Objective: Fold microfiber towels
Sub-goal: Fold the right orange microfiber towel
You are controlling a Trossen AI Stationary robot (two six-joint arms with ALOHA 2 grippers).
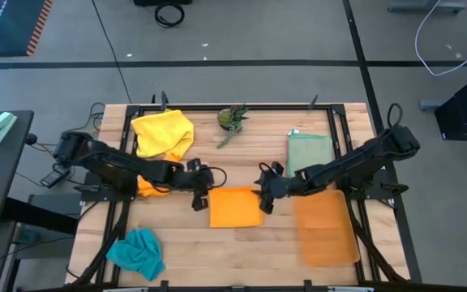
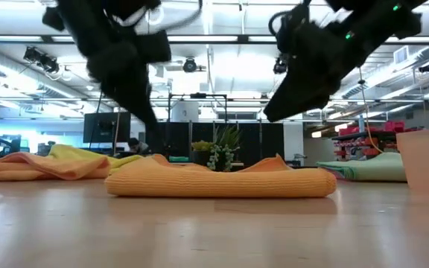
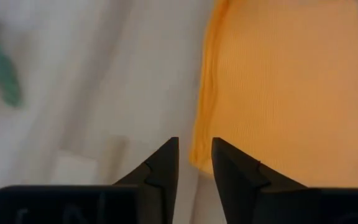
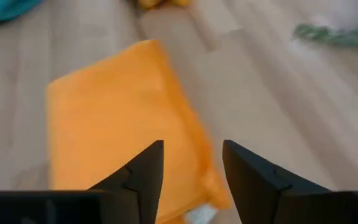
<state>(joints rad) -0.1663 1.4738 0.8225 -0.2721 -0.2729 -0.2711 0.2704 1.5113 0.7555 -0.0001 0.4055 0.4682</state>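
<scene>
The folded orange towel [image 2: 222,181] lies flat; both the left gripper [image 1: 200,199] and right gripper [image 1: 265,199] hang spread and empty. Yellow [image 1: 163,134] and teal [image 1: 138,251] towels remain crumpled.

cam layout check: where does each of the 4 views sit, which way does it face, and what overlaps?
High: overhead, straight down on the table; both arms, left gripper, right gripper.
Low: table height, level across; both arms drop in above the folded orange towel.
Left wrist: looks past its own open fingers at that towel's edge.
Right wrist: past its own open fingers at the same towel.
Shared: the orange towel shows in all four.
</scene>
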